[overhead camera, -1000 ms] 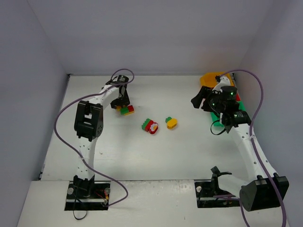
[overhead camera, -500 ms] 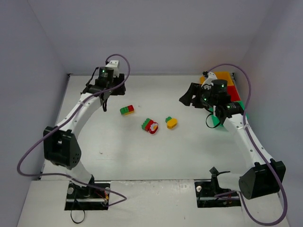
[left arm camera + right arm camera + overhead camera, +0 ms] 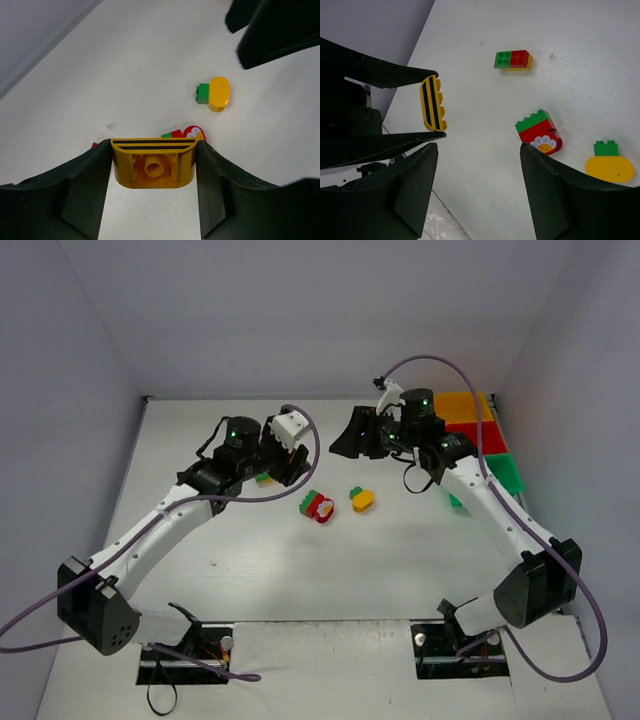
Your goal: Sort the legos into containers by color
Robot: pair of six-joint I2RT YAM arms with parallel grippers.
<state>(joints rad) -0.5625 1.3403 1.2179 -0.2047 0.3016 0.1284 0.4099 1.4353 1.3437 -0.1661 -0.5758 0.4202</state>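
Counting three loose lego clusters on the white table [image 3: 250, 570]: green-and-red flower-printed clump [image 3: 318, 506], yellow-orange oval brick with green cube [image 3: 362, 500], green-red pair on a yellow plate [image 3: 514, 60]. Just beyond, pinching one yellow-orange black-striped plastic brick [image 3: 152, 170] tight in the left gripper [image 3: 153, 150], off the table. Gaping wide beside it, right gripper [image 3: 479, 147]. Off right, three open plastic bins: green bin [image 3: 505, 472], red bin [image 3: 475, 430], yellow-orange bin [image 3: 462, 403] farthest.
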